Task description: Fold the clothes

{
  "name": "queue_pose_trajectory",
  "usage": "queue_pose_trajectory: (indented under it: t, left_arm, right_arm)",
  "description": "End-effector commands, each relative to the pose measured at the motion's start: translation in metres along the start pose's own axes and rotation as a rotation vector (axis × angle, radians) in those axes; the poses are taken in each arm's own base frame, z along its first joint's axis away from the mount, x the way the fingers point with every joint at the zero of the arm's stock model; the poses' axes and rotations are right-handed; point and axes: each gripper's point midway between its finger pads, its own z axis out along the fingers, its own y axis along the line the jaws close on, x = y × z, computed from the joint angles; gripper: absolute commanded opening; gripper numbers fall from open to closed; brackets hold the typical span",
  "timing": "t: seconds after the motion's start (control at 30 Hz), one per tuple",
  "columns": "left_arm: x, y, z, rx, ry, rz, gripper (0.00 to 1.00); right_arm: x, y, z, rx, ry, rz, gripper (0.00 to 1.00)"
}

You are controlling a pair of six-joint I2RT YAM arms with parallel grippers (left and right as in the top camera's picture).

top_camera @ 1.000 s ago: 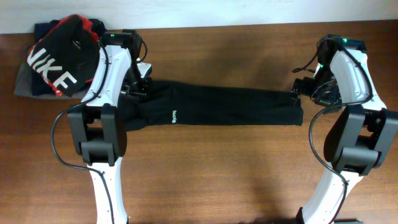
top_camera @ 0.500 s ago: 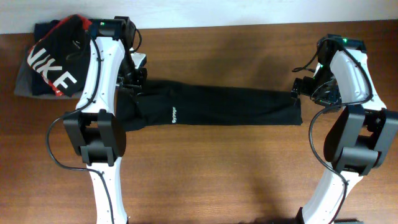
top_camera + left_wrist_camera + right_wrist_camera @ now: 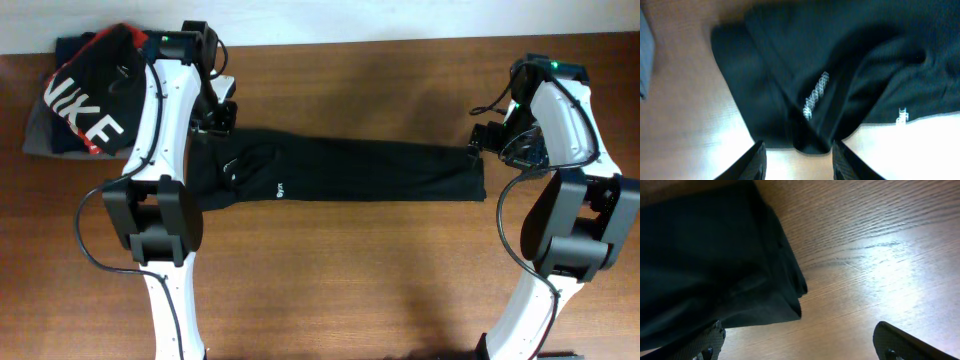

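right now the shirt (image 3: 380, 170) lies flat on the wooden surface (image 3: 350, 80) as a long, narrow black strip. its nearer end is just beside the nike garment (image 3: 90, 95), and the rest runs straight away from that garment across the surface. the end nearest the nike garment is broader and more rumpled, with folds bunched and overlapping, while the far end is squared off. a small white logo (image 3: 282, 187) shows near the shirt's lower edge, in the third of the strip closest to the nike garment. the left hand (image 3: 799, 159) hovers over that rumpled end, between the nike garment and the logo, with its fingers (image 3: 758, 161) apart. in the wrist view a rounded fold of black cloth reaches toward the gap between them without being pinched, and white lettering shows on the cloth above it. the right hand (image 3: 805, 342) sits at the shirt's end farthest from the nike garment, fingers spread wide. the layered corner of the cloth lies on the surface just ahead of the gap, with nothing clamped. the nike garment, black and red with big white letters, rests on a grey garment (image 3: 35, 140) at the surface's corner, well apart from the right hand.
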Motion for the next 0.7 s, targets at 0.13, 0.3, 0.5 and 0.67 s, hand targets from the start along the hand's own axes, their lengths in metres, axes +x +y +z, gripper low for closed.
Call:
queue_pose_trajectory:
  t: [0.13, 0.3, 0.5, 0.67]
  left_arm:
    - [-0.021, -0.038, 0.01, 0.232, -0.07, 0.045, 0.43]
    - [-0.029, -0.042, 0.014, 0.242, -0.093, 0.055, 0.75]
    - [-0.028, -0.042, 0.026, 0.245, -0.067, 0.052, 0.97]
    - [-0.028, -0.042, 0.035, 0.247, -0.05, 0.05, 0.99]
  right_arm:
    - [-0.005, 0.001, -0.005, -0.024, -0.033, 0.011, 0.99]
    - [-0.018, -0.002, -0.002, -0.008, -0.083, -0.075, 0.99]
    - [-0.022, 0.0, 0.011, -0.099, -0.065, -0.235, 0.99]
    - [-0.02, 0.01, 0.01, -0.362, -0.059, -0.26, 0.99]
